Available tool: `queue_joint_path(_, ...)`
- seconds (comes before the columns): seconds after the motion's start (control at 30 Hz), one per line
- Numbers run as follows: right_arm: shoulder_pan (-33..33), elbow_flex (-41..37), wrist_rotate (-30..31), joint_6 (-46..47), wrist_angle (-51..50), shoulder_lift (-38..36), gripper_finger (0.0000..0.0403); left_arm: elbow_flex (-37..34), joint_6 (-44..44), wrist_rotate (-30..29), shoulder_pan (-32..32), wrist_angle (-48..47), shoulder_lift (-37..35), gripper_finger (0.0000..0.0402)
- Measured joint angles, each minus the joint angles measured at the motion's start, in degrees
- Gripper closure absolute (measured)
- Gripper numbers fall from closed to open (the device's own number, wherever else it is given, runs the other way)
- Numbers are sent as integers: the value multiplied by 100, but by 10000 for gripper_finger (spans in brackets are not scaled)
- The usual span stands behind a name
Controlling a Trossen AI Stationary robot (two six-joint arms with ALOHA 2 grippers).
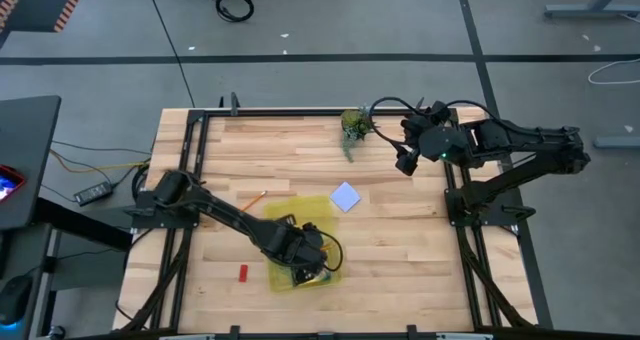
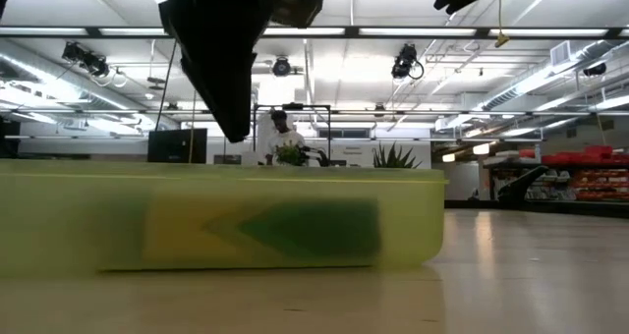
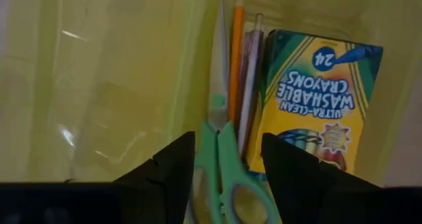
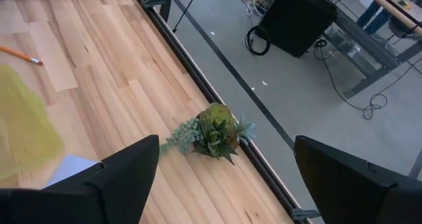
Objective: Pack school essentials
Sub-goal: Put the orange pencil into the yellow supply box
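Note:
A translucent yellow case (image 1: 300, 242) lies near the table's front middle. My left gripper (image 1: 305, 250) (image 3: 227, 141) is above it, part open. Its fingers point down toward the green-handled scissors (image 3: 221, 165), which lie flat on the case floor. Beside the scissors lie an orange pencil (image 3: 236, 59), a second thin pencil (image 3: 250, 79) and the crayon box (image 3: 316, 99). Outside the case, the pale blue note pad (image 1: 345, 196), another orange pencil (image 1: 252, 199) and the red block (image 1: 242, 272) rest on the table. My right gripper (image 1: 405, 162) (image 4: 227, 141) hangs open in the air over the far right of the table.
A small green potted plant (image 1: 352, 125) (image 4: 214, 132) lies on its side at the far edge, below my right gripper. In the low view the case wall (image 2: 246, 216) fills the foreground. Bare wood lies right of the case. A person stands in the room beyond.

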Motion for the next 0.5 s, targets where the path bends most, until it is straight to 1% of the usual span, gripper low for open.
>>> queue_joint_path(0.13,0,0,-62,2,-4,0,44,4,181,-151,-5,25,-101,232)
queue_joint_path(0.23,0,0,-229,2,-13,0,44,2,590,-357,-27,50,-177,241)
queue_joint_path(0.37,1,0,-277,-11,-24,0,44,-30,997,-513,-51,0,-260,258)
queue_joint_path(0.5,0,0,-276,-7,-16,-2,44,-55,1201,-567,-56,-498,-253,277)
